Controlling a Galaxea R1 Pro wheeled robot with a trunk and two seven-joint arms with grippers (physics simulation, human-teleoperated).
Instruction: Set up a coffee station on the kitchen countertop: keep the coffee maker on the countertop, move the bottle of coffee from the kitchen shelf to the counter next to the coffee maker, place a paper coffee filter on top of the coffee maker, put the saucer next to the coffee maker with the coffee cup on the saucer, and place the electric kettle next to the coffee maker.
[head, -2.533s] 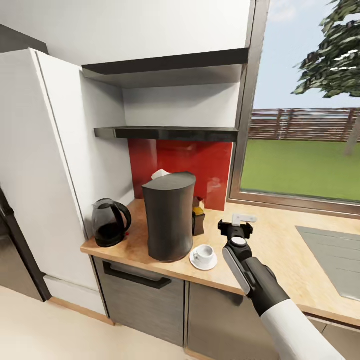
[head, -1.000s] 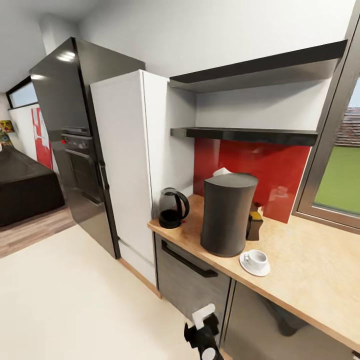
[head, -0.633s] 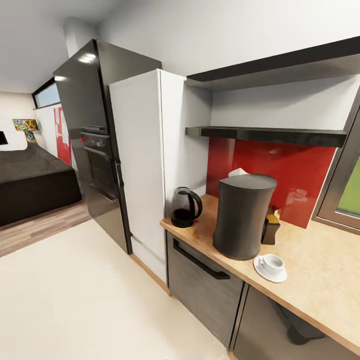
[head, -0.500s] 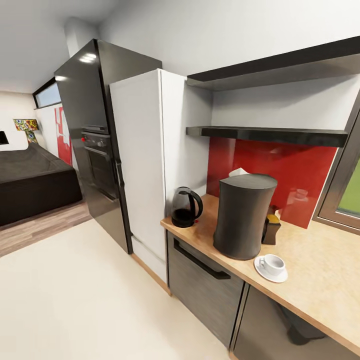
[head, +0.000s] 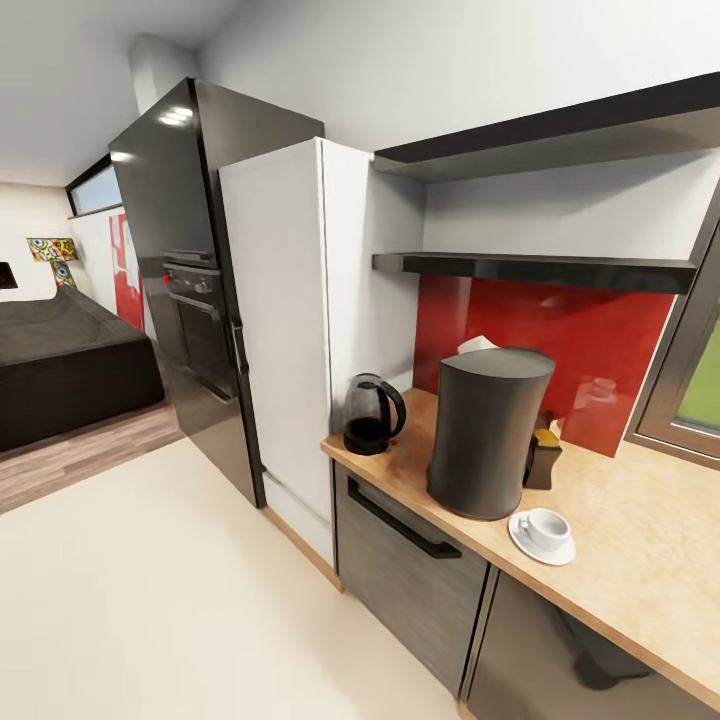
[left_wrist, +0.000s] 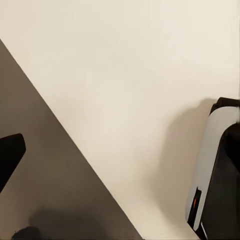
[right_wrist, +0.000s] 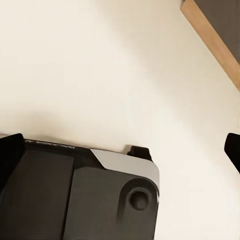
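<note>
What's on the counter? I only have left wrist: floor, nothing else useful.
Observer: Head view has the coffee maker upright on the counter, with the kettle beside it, toward the counter's end.
Operator: Cup?
Observer: The cup sits on the saucer, at the maker's foot near the front edge.
Operator: Bottle?
Observer: The bottle stands on the counter behind the maker, partly hidden by it.
</note>
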